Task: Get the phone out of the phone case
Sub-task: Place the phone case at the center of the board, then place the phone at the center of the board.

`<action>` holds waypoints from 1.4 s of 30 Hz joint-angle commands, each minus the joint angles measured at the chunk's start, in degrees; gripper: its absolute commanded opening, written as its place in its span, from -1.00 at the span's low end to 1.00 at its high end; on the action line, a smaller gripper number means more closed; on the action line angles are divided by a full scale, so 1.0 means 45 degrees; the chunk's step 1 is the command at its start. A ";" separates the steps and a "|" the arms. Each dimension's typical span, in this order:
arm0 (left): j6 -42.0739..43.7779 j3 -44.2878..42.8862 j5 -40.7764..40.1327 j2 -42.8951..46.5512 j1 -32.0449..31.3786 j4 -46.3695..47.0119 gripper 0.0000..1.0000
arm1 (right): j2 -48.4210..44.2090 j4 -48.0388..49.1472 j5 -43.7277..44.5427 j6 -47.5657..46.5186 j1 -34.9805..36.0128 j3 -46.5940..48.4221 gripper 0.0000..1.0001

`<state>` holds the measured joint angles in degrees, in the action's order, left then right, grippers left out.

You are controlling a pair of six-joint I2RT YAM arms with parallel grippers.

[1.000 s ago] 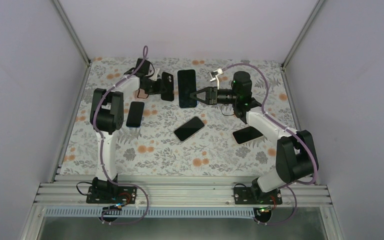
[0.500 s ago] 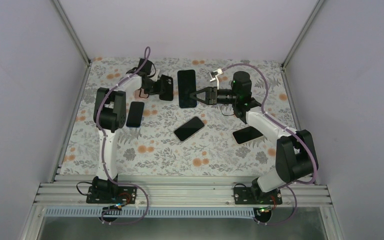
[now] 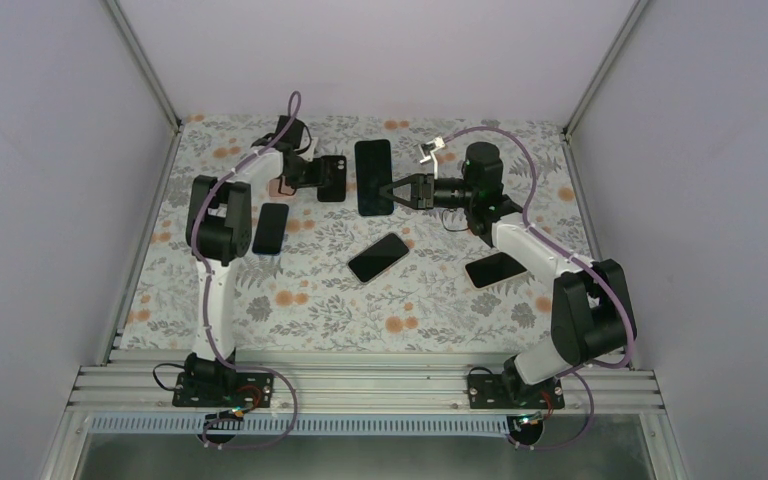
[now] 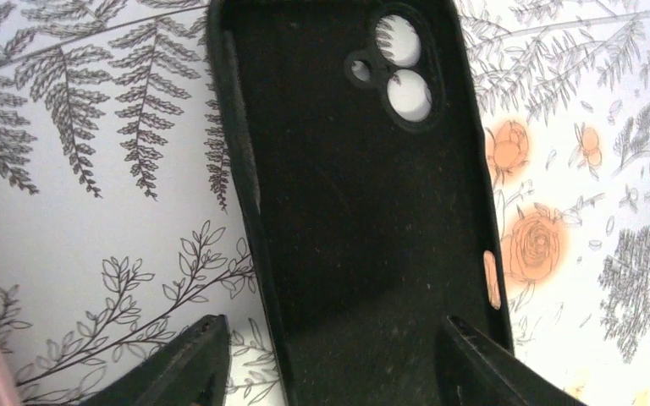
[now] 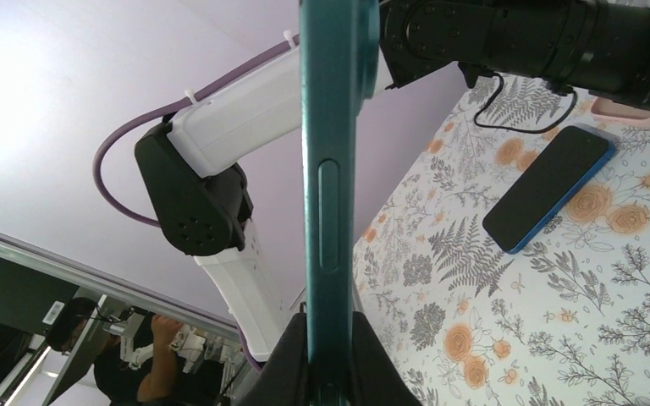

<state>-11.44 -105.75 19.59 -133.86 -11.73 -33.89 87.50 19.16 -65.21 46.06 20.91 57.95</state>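
Note:
The empty black phone case [image 4: 364, 194] lies open side up on the flowered cloth, which shows through its camera holes. My left gripper [image 4: 332, 326] is open over the case's near end, one finger outside its left wall and one over its inside, gripping nothing. From above, the case [image 3: 333, 178] sits at the back left, just ahead of the left gripper [image 3: 320, 178]. The teal phone [image 5: 330, 169] is bare and edge-on, and my right gripper [image 5: 328, 326] is shut on its lower end. In the top view the phone [image 3: 373, 177] hangs above the table beside the right gripper [image 3: 392, 192].
Three other phones lie on the cloth: a dark blue one [image 3: 271, 228] at the left, one [image 3: 378, 257] in the middle, one [image 3: 495, 269] under the right arm. A pinkish case [image 3: 282, 187] lies under the left wrist. Side walls and a back wall enclose the table.
My left gripper has opened and let go of the black case, which has come down from its tilt to the cloth. The right arm holds still with the phone.

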 commanded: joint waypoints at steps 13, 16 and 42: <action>0.1602 0.3323 0.1716 0.6374 0.0159 0.2644 1.00 | 0.0167 -0.0287 0.0102 -0.1467 -0.0095 0.1718 -0.92; 0.1774 0.4231 0.3160 0.7849 0.0303 0.3532 1.00 | 0.0311 -0.0273 0.0010 -0.1640 -0.0167 0.2244 -0.92; -0.5394 0.6958 1.1737 1.0720 -0.0578 1.2153 0.47 | 0.0067 0.3703 -0.1039 0.0639 0.0125 0.2752 -0.92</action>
<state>-36.07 -71.90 71.96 -85.91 -12.71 20.51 90.04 30.02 -68.69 47.16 20.43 70.70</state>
